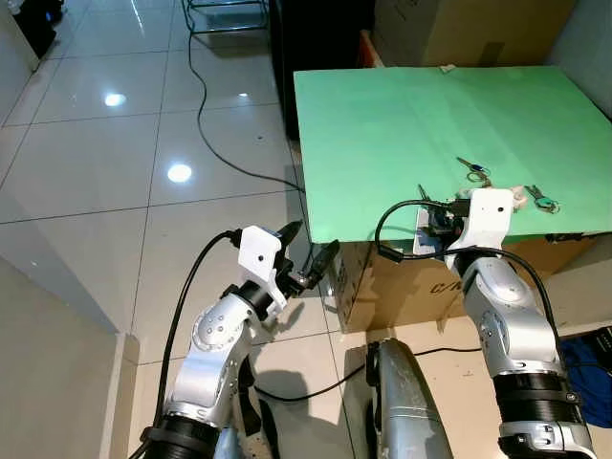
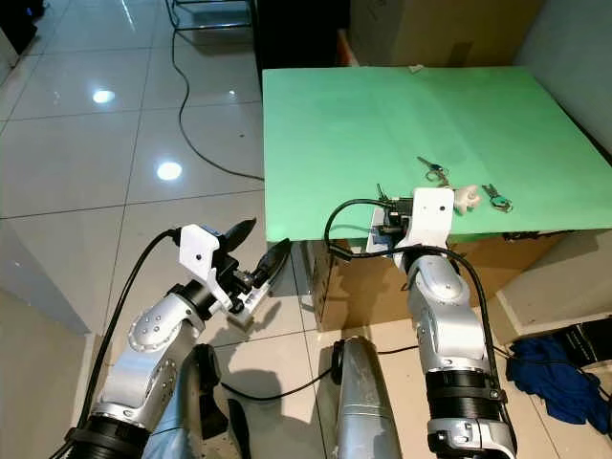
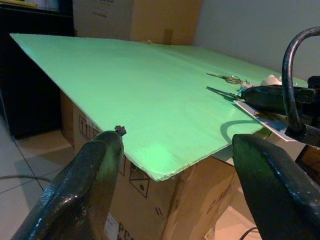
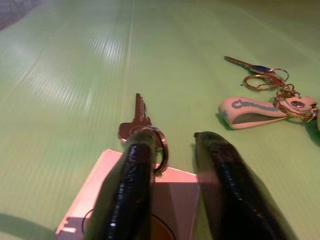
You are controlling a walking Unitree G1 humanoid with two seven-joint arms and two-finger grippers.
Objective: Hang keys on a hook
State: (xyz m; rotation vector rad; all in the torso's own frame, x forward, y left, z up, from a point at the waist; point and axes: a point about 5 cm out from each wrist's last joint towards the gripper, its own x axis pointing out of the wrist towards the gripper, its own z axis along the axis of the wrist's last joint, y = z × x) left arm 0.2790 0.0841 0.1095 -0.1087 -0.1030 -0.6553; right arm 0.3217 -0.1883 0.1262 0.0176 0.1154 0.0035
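It looks like a storage or test room indoors, not a furnished living room. The desk (image 1: 402, 143) is only a green corrugated sheet laid on cardboard boxes (image 1: 392, 287). Around this desk is glossy white tiled floor (image 1: 105, 153) reflecting ceiling lamps, a loose black cable (image 1: 206, 134), and another large carton (image 1: 469, 29) behind it.

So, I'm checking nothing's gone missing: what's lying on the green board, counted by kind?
Keys: 3 (silver key by the right end effector, blue-headed key, teal-headed key)
Cream fob with rings: 1
Flat plate: 1
Total: 5
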